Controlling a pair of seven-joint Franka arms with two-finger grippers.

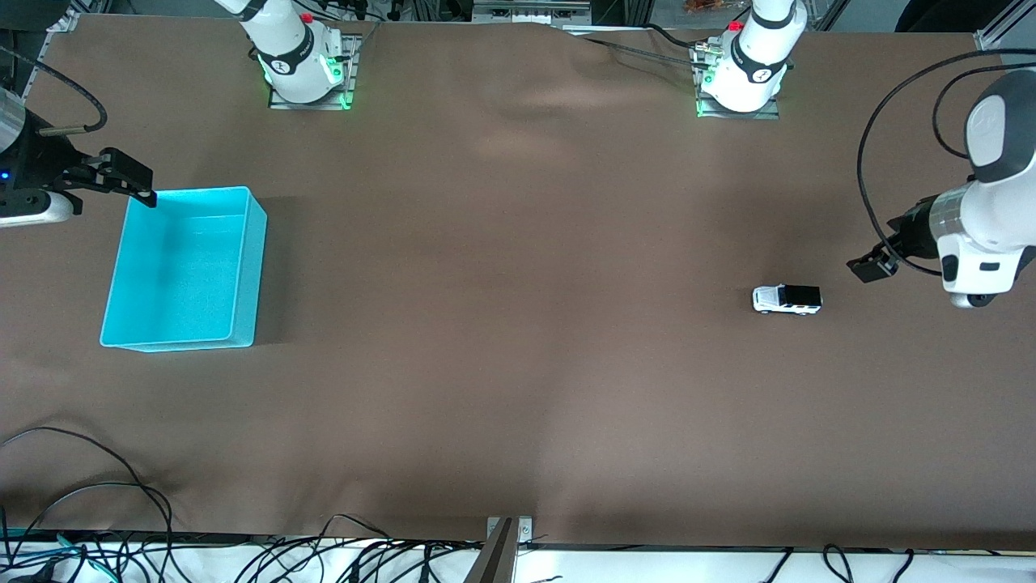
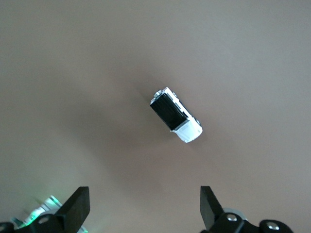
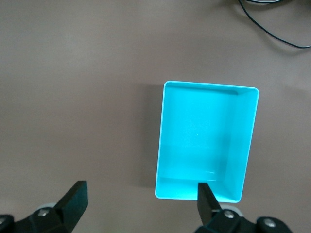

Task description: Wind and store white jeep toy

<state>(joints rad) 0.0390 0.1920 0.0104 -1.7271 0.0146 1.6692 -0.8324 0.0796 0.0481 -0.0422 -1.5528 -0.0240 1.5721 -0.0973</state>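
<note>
In the front view, the white jeep toy [image 1: 787, 299] sits on its wheels on the brown table [image 1: 518, 340], at the right of the frame and toward the left arm's end. The cyan bin [image 1: 121, 308] lies well apart at the left of the frame, so the toy has the table's whole length to cross before storing. The left claw [image 1: 872, 265] hangs in the air near the toy, empty, likely placed for the pick. The right claw [image 1: 121, 180] waits over the bin's corner.

In the left wrist view, the toy [image 2: 176, 115] lies at the centre: small, boxy, white body, black roof. Both fingers [image 2: 77, 206] stand wide apart with nothing between them.

In the right wrist view, the bin [image 3: 206, 141] holds nothing; that claw's fingers [image 3: 75, 199] are spread wide too.
</note>
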